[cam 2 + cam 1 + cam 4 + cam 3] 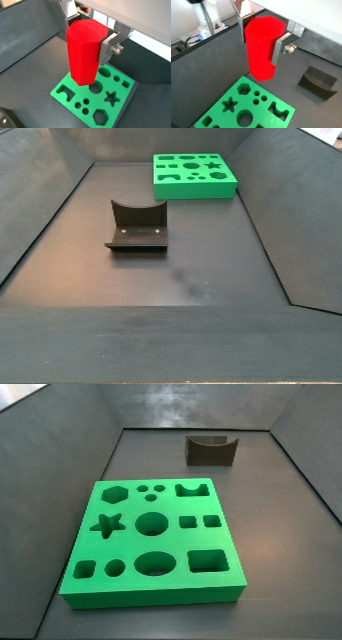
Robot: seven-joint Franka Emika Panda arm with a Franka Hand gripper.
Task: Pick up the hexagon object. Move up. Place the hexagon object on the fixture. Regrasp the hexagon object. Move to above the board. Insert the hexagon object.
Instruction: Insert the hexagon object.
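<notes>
Dark grey floor (201,278) with sloping walls, seen in both side views and bare of any arm. In a side view: green board (154,534) at centre, its hexagon hole (118,493) toward 11 o'clock on the slab, fixture (211,449) beyond at 1 o'clock, well apart. In a side view: fixture (138,228) nearer, board (195,176) at 1 o'clock behind it; no hand or peg within frame, so presumably raised above both. In a wrist view: hand (261,36) clamped on the red hexagon object (261,47), peg upright and hanging over the board's edge. In a wrist view: hand (87,42) likewise clamped, peg (83,52) above the slab (93,97). Judged as carrying to above the board; next, aligning with the hexagon hole and matching facets before lowering.
</notes>
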